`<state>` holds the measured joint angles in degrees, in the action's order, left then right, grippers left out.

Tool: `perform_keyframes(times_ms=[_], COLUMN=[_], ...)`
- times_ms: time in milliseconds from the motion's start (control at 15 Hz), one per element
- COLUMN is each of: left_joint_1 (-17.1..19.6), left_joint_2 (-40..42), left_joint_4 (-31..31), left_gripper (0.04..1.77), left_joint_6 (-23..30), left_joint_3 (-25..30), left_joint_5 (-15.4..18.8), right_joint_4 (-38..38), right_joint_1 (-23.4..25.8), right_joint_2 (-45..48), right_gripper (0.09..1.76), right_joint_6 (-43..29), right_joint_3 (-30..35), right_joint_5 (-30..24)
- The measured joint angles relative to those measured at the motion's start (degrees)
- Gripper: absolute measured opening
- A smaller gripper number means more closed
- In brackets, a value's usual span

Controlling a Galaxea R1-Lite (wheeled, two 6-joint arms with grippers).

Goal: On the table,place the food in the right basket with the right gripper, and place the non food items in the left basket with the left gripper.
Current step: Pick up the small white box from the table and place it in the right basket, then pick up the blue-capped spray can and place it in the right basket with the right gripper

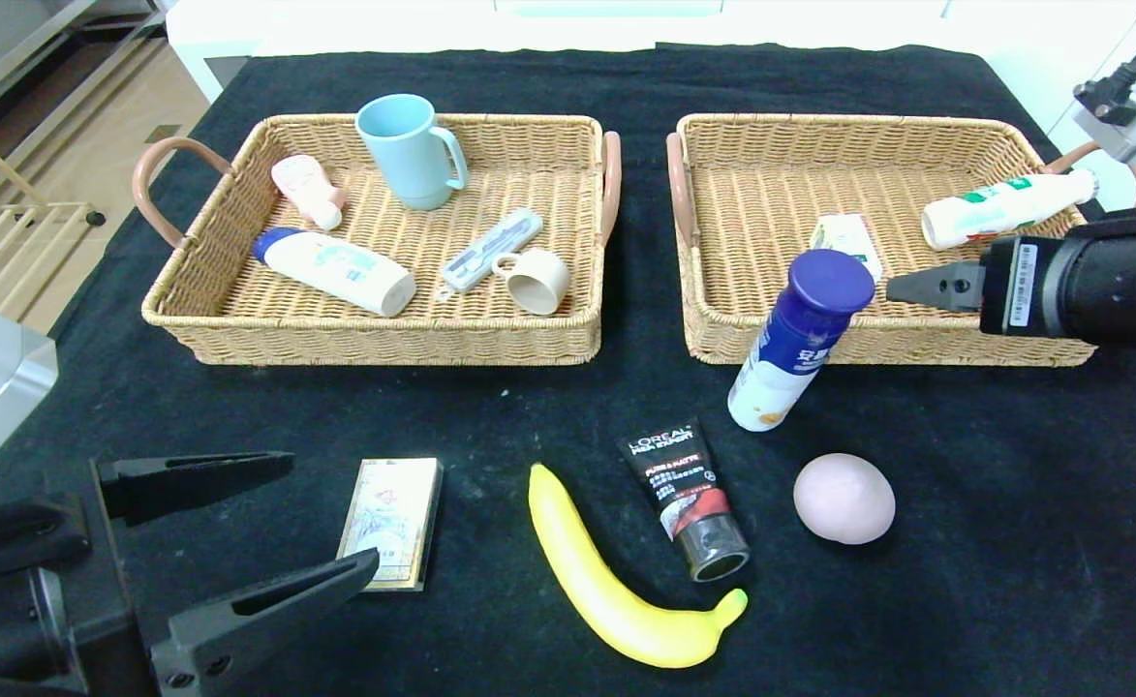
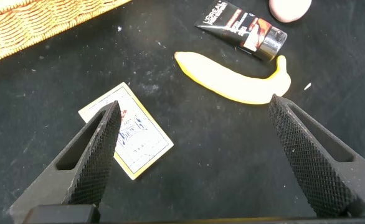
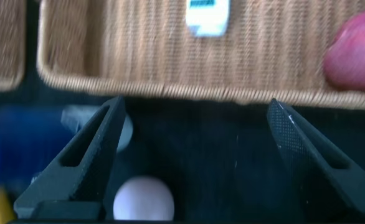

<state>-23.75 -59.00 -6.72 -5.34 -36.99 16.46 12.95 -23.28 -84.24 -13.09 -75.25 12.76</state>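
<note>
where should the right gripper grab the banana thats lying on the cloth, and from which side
Grip the banana across its thick middle, coming straight down from above. It lies flat on the black cloth, curving from its near-left tip to the green stem end on the right, so the middle is the widest, steadiest part. Set the fingers across the curve. The black tube lies close beside it, so stay clear of that side. The right gripper is open.

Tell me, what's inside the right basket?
Inside the right basket: a white bottle with green label and a small white packet, partly hidden behind the standing blue-capped bottle.
</note>
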Motion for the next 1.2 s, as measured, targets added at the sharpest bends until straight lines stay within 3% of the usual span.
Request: perform_keyframes(times_ms=[533,867,1200], left_joint_1=[0.0,0.0,0.0], left_joint_2=[-0.1,-0.1,-0.1], left_joint_4=[0.0,0.1,0.1], left_gripper=[1.72,1.72,1.72], left_joint_6=[0.0,0.0,-0.5], left_joint_3=[0.1,0.1,0.2], left_joint_5=[0.0,0.0,0.0], right_joint_4=[-0.5,-12.0,-20.1], right_joint_1=[-5.3,-10.9,-12.8], right_joint_2=[10.9,10.6,6.2], right_gripper=[1.69,1.7,1.7], right_joint_6=[5.1,8.1,9.5], right_joint_3=[15.8,22.2,22.3], right_joint_5=[-12.1,-12.3,-9.1])
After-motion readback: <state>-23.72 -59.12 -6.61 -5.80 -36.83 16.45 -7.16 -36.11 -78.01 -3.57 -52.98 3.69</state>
